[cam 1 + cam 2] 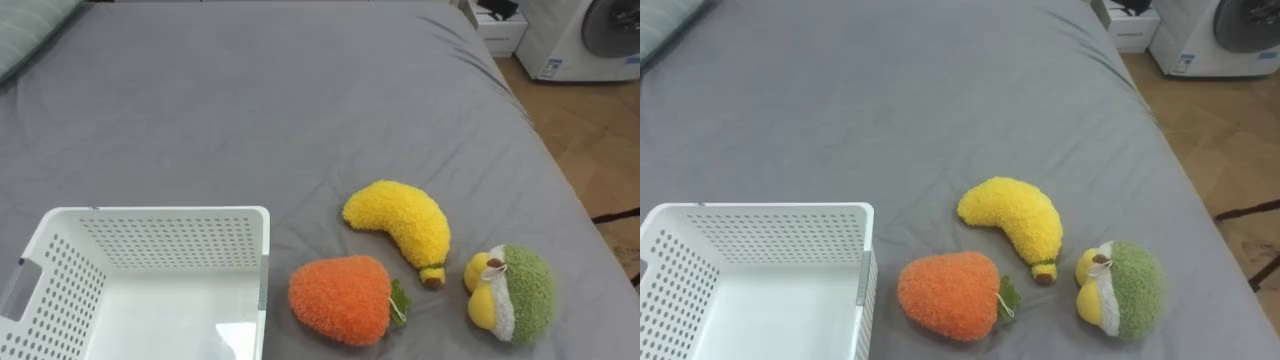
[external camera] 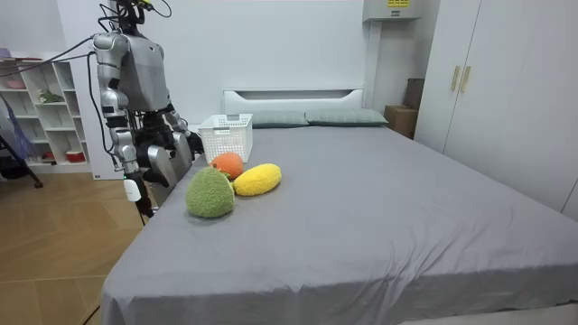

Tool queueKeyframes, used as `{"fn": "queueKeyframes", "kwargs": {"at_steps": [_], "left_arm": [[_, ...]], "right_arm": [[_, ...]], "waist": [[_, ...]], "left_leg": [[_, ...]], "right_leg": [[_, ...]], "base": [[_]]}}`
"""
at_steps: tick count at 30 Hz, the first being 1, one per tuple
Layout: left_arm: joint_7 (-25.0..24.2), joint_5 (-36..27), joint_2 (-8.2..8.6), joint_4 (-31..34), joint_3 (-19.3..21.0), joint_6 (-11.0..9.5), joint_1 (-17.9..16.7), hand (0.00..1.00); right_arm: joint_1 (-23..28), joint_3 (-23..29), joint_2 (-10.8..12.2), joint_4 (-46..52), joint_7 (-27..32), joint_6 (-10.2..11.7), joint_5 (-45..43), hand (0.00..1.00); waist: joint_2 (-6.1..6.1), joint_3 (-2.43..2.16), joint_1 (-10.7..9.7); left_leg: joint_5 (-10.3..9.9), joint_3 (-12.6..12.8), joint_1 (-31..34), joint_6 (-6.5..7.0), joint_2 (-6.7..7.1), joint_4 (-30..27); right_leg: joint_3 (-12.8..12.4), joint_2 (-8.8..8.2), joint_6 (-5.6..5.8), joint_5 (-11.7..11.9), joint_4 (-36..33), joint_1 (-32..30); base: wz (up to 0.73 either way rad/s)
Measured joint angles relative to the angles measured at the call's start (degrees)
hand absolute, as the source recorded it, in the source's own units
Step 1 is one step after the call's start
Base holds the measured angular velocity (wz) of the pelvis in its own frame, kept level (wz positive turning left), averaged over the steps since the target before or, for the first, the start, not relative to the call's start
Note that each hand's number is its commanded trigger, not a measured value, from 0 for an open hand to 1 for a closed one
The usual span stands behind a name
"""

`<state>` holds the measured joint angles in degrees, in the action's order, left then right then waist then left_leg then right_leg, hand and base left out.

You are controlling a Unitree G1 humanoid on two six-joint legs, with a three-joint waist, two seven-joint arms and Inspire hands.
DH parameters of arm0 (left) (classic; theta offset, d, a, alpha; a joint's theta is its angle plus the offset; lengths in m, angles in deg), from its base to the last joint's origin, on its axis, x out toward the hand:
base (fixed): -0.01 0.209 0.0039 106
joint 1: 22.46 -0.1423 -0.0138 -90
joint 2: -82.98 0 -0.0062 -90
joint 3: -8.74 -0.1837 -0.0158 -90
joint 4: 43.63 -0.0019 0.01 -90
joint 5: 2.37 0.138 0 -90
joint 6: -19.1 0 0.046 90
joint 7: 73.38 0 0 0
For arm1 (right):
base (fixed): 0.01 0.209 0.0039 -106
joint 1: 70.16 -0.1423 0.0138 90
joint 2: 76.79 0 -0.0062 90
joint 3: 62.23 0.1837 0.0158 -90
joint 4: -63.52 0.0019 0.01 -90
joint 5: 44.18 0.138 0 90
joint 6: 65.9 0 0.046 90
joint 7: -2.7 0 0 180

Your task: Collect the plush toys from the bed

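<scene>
- The three toys lie on the grey bed (image 1: 250, 110) in a loose cluster near the edge where I stand, ahead of me and to my right. None of them is in the basket yet.
- The orange plush (image 1: 340, 298) sits nearest the white basket (image 1: 160, 213), just beside its right wall and not touching it.
- The yellow banana plush (image 1: 400, 225) lies a little farther onto the bed. Its long axis runs on a slant from far-left to near-right, and its brown stem tip points back toward me, between the orange plush and the green one.
- The green-and-yellow plush (image 1: 512, 292) is the rightmost toy, close to the bed's edge and farthest from the basket.
- The basket stands on my left with its open top up, and the part of its floor I can see is bare.
- In the room view my right hand (image 2: 155, 164) and my left hand (image 2: 187, 143) hang low in front of my body at the bedside, short of the toys. I cannot tell whether their fingers are spread or curled.
- I judge my right hand the nearer one for all three toys. Each carry would then run leftward across my front to the basket.
</scene>
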<state>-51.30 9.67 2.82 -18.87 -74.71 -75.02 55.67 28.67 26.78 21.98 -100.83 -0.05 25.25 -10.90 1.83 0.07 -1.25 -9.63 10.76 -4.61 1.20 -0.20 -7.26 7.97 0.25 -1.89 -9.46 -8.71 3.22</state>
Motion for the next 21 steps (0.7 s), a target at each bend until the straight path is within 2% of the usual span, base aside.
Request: {"fn": "queueKeyframes", "kwargs": {"at_steps": [15, 18, 21], "left_arm": [[0.12, 0.04, 0.07, -0.23, 0.04, 0.11, -0.07, 0.0], [-0.25, 0.03, 0.19, -0.14, 0.34, 0.44, -0.07, 0.0], [-0.47, 0.01, 0.24, 0.55, 0.36, 1.32, -0.06, 0.0]], "right_arm": [[0.25, 0.62, 0.02, -0.6, 0.1, -0.06, 0.2, 0.0], [0.29, 1.64, 0.12, -1.16, 0.16, -0.1, 0.21, 0.0], [0.47, 2.79, 0.3, -1.15, 1.19, -1.03, 1.43, 0.0]], "waist": [[-0.13, 0.04, 0.03], [-0.27, 0.02, 0.08], [-0.31, 0.0, -0.21]], "left_leg": [[-0.01, 0.02, -0.1, 0.0, -0.05, 0.04], [-0.01, 0.04, -0.14, 0.0, -0.07, 0.05], [-0.01, 0.03, -0.1, 0.0, -0.07, 0.05]], "right_leg": [[-0.13, 0.0, 0.0, 0.0, 0.01, 0.01], [-0.16, -0.01, 0.0, 0.0, 0.01, -0.01], [-0.12, -0.01, 0.0, 0.0, 0.01, -0.02]], "base": [[0.0], [0.0], [0.0]]}}
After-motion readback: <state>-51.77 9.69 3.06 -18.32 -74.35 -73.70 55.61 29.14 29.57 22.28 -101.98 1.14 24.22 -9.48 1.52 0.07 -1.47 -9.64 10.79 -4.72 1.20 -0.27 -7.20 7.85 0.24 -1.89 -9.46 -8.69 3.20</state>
